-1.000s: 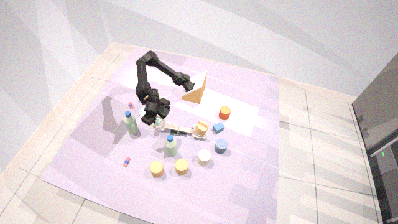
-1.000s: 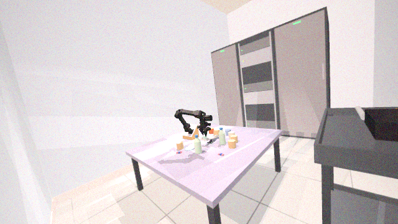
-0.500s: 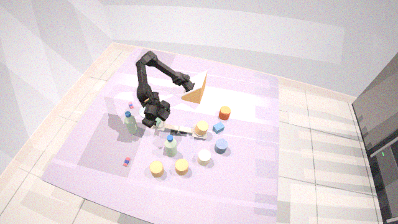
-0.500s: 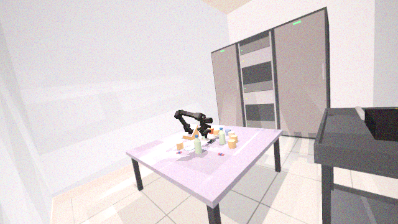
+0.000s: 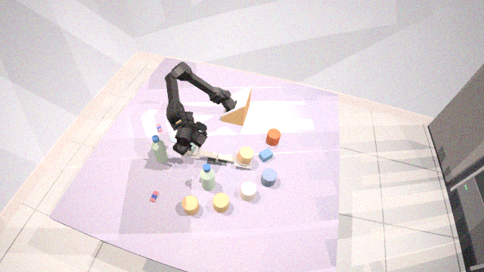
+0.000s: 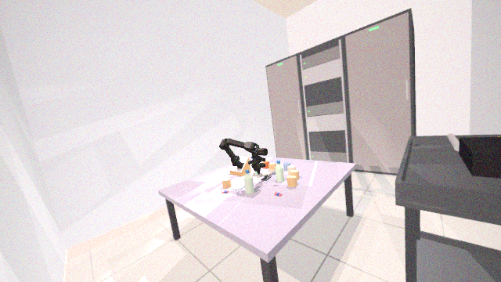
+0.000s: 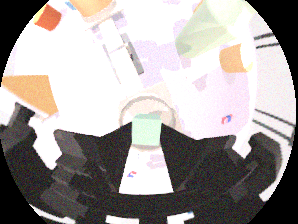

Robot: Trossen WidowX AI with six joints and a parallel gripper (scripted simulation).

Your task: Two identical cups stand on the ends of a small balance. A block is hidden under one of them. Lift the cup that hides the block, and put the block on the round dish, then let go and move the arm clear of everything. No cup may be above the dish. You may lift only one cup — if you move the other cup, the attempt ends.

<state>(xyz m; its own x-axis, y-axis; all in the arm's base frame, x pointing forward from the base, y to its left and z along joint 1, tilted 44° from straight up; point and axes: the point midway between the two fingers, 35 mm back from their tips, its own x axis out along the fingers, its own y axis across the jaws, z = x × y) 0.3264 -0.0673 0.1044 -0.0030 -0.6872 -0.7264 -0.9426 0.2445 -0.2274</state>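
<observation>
One black parallel-jaw gripper (image 5: 191, 148) is down at the left end of the small pale balance beam (image 5: 216, 156), fingers partly closed on a pale green block (image 7: 147, 129) w/ a round grey dish (image 7: 148, 106) just behind it. Tan cylindrical cup (image 5: 245, 155) stands on the beam's right end.
</observation>
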